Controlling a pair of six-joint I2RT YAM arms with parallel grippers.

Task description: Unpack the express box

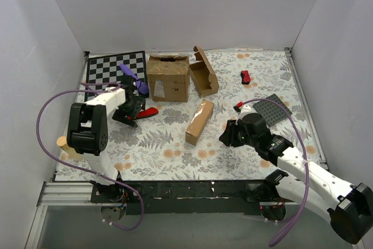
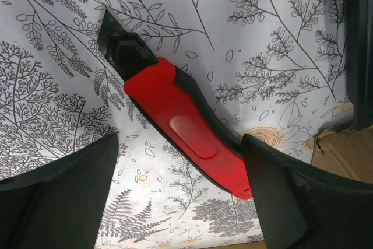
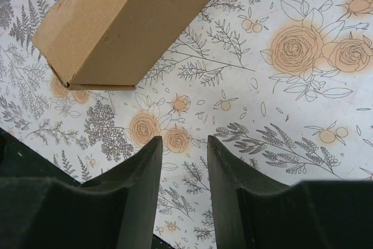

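The express box [image 1: 199, 122] lies mid-table, just beyond my barely parted, empty right jaws; my left jaws spread astride the red cutter [image 2: 186, 126].

Express box [image 1: 199, 122] lying shut on the floral tabletop [image 1: 175, 155]
A long, closed box of plain brown corrugated cardboard near the middle, set at a slant, with a pale patch at its far end. The right wrist view shows its near corner [image 3: 128, 21] resting flat.

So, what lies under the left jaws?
A red cutter lies on the flowered cloth between the open left jaws. A cardboard corner shows beside them. Anything beneath the cutter is covered.
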